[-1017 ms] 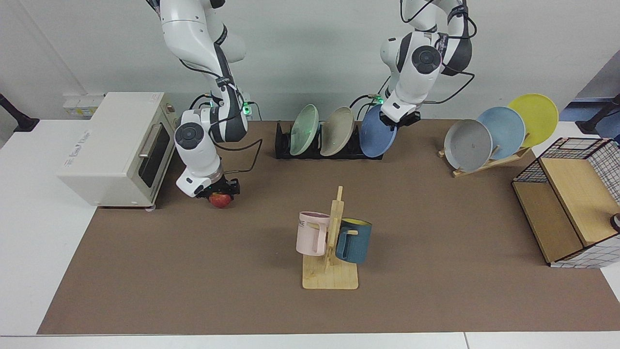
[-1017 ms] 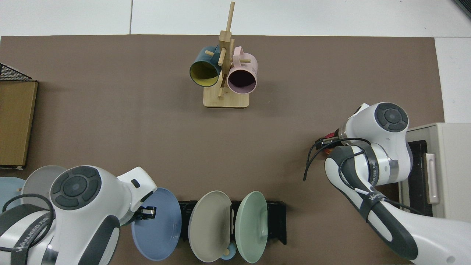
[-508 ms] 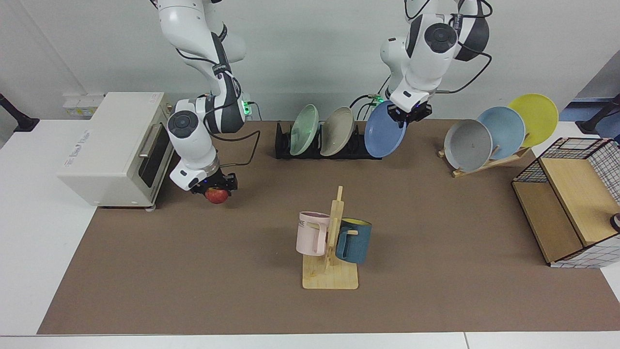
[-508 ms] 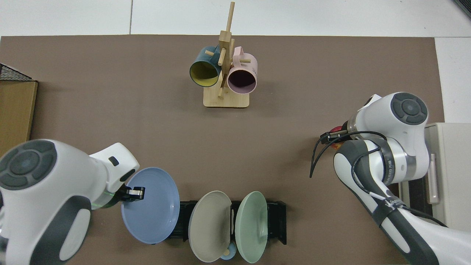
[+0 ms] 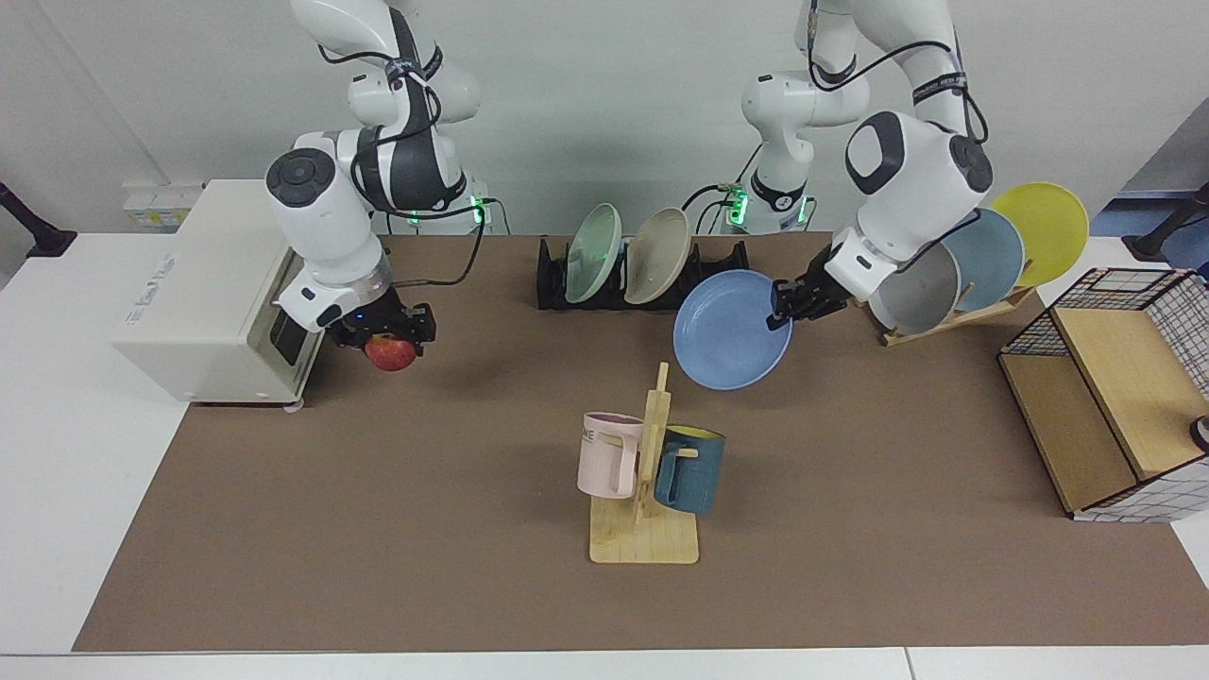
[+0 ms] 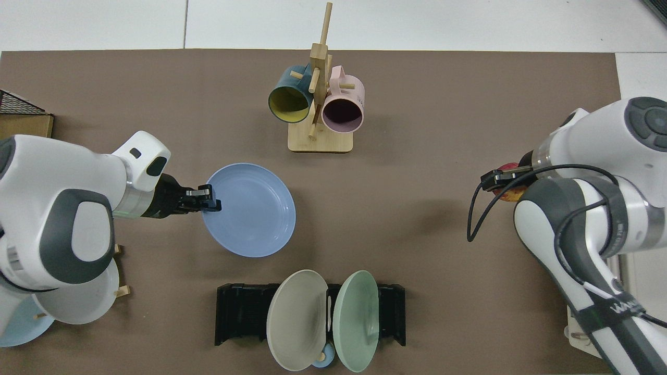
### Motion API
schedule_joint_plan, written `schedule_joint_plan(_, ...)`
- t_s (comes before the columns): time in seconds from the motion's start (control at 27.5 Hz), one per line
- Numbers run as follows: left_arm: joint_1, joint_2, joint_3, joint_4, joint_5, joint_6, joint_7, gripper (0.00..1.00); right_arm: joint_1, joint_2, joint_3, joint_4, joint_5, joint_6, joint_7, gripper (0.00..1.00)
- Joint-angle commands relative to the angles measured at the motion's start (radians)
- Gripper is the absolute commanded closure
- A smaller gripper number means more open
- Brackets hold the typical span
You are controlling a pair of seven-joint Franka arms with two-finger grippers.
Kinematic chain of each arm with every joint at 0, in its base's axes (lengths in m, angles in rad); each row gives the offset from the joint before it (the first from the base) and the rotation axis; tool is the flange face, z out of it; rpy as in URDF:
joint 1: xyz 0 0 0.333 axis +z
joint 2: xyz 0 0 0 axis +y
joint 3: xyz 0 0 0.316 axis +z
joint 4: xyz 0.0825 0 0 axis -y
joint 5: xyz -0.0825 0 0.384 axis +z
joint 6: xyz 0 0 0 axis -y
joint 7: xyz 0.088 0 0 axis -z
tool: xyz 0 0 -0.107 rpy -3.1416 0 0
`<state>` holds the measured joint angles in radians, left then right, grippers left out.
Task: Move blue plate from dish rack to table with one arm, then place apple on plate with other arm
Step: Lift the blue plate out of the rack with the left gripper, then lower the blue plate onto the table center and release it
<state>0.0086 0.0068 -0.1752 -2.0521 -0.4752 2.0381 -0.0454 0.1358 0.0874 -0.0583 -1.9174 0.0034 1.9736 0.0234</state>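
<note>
The blue plate [image 5: 732, 331] [image 6: 252, 211] hangs tilted above the brown mat of the table [image 5: 453, 567], clear of the black dish rack [image 5: 723, 269] [image 6: 242, 312]. My left gripper [image 5: 782, 304] [image 6: 211, 197] is shut on the plate's rim, on the side toward the wooden plate rack. My right gripper [image 5: 387, 331] [image 6: 500, 178] is shut on the red apple [image 5: 390, 352] [image 6: 509, 192] from above and holds it off the mat beside the oven. In the top view the arm hides most of the apple.
A mint plate [image 5: 593, 253] and a beige plate [image 5: 656, 255] stand in the dish rack. A wooden mug tree [image 5: 647, 482] with two mugs stands mid-mat. The toaster oven [image 5: 208, 283], the wooden plate rack [image 5: 973, 260] and a wire-and-wood crate [image 5: 1115, 406] line the sides.
The left arm pulled the blue plate out of the dish rack and swung it forward over the mat, tilting it flatter. The right arm raised the apple and drew it toward the oven.
</note>
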Motion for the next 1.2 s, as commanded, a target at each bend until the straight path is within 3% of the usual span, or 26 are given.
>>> schedule_joint_plan(0.0, 0.002, 0.105, -0.072, 0.020, -0.083, 0.150, 0.024, 1.00, -0.009, -0.086, 0.009, 0.003, -0.016, -0.065, 0.007, 1.00)
schedule_joint_plan(0.44, -0.038, 0.185, -0.173, 0.000, -0.099, 0.320, 0.082, 1.00, -0.007, -0.117, 0.012, 0.017, -0.019, -0.105, 0.009, 1.00)
schedule_joint_plan(0.54, -0.050, 0.183, -0.175, -0.005, -0.094, 0.324, 0.076, 0.77, -0.007, -0.117, 0.012, 0.012, -0.019, -0.104, 0.009, 1.00)
schedule_joint_plan(0.76, -0.055, 0.180, -0.181, -0.014, -0.088, 0.324, 0.070, 0.71, -0.007, -0.117, 0.014, 0.009, -0.017, -0.104, 0.010, 1.00)
schedule_joint_plan(0.87, -0.056, 0.180, -0.182, -0.013, -0.088, 0.326, 0.068, 0.56, -0.005, -0.115, 0.014, 0.008, -0.017, -0.104, 0.013, 1.00)
schedule_joint_plan(1.05, -0.061, 0.173, -0.182, -0.011, -0.082, 0.312, 0.062, 0.54, 0.002, -0.115, 0.014, 0.003, -0.013, -0.098, 0.018, 1.00)
schedule_joint_plan(1.16, -0.059, 0.144, -0.175, -0.005, 0.005, 0.272, 0.021, 0.55, 0.007, -0.115, 0.014, 0.000, -0.007, -0.098, 0.024, 1.00)
